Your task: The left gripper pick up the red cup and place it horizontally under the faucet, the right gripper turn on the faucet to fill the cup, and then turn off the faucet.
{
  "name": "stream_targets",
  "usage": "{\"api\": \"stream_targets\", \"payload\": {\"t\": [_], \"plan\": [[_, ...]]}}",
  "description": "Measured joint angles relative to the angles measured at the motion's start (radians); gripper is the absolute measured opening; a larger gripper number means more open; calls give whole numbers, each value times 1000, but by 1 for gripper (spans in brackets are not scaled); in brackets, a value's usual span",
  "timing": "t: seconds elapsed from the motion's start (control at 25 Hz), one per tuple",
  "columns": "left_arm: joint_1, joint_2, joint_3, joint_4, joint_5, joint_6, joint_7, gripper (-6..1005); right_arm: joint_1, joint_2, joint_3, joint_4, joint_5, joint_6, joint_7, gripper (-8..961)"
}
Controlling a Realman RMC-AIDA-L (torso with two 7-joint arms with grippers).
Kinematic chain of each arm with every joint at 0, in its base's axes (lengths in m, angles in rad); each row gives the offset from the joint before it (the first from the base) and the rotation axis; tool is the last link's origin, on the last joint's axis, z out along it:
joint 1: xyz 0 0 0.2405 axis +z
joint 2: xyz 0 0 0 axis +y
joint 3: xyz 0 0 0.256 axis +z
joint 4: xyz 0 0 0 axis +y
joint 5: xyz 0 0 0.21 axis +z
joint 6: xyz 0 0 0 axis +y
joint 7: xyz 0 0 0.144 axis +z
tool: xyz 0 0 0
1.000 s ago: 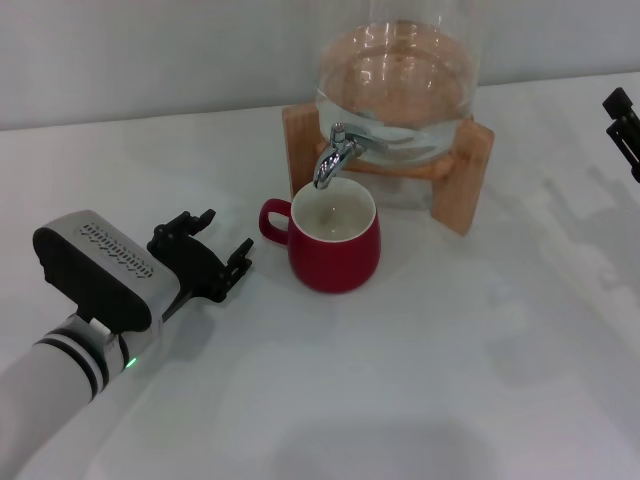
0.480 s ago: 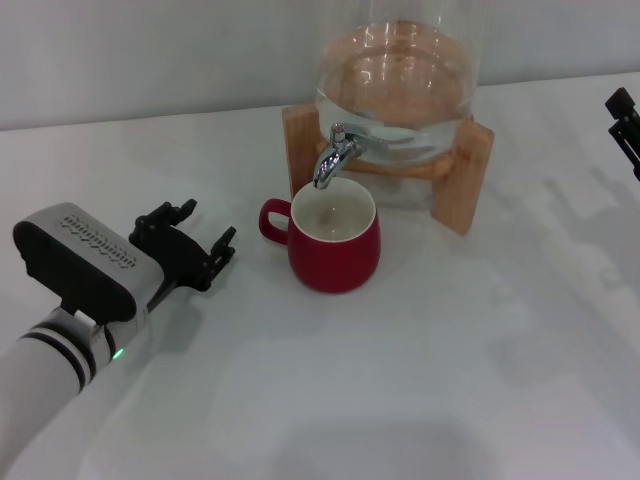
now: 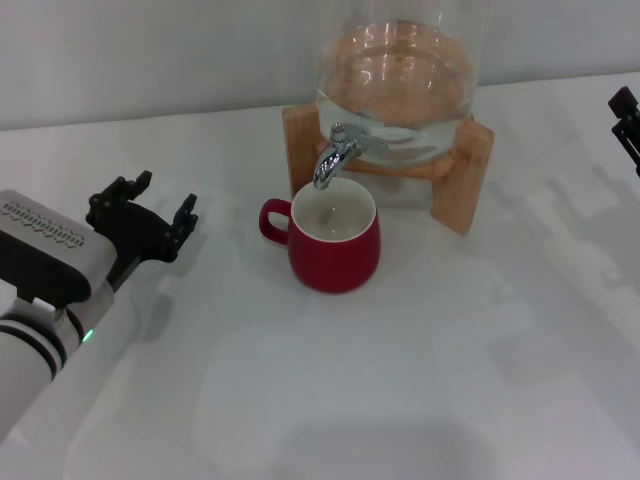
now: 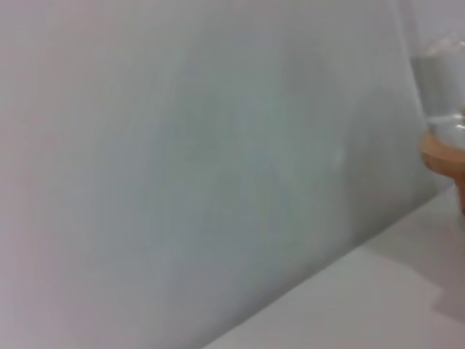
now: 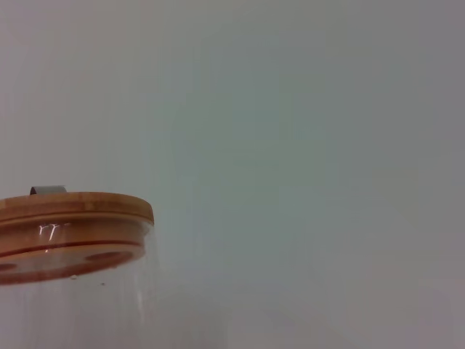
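Note:
The red cup (image 3: 335, 245) stands upright on the white table, directly under the spout of the chrome faucet (image 3: 332, 155). Its handle points to the left. The faucet is fitted to a clear glass jar (image 3: 400, 80). No stream of water shows. My left gripper (image 3: 158, 198) is open and empty, well to the left of the cup and apart from it. Only the tip of my right gripper (image 3: 625, 118) shows at the right edge of the head view, far from the faucet.
The jar rests on a wooden stand (image 3: 470, 165) at the back of the table. The right wrist view shows the jar's wooden lid (image 5: 73, 225) against a plain wall. The left wrist view shows wall, table and a bit of the jar (image 4: 443, 80).
My left gripper has drawn back to the left, away from the cup, staying open. The cup and the right gripper have not moved.

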Motion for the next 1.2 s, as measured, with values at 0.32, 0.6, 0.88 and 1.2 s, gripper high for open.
{"api": "stream_targets", "payload": {"t": [0.32, 0.6, 0.88, 1.2], "plan": [[32, 1, -60, -1, -92, 117, -7, 604, 3, -1, 2, -3, 4, 0, 1, 722], [77, 1, -61, 9, -202, 232, -8, 605, 0, -2, 2, -27, 4, -2, 38, 722], [116, 4, -62, 11, -221, 266, -9, 605, -1, -2, 2, -28, 4, -11, 47, 722], [193, 6, -101, 12, -221, 290, -5, 677, -1, -2, -8, -36, -4, -31, 63, 722]]}}
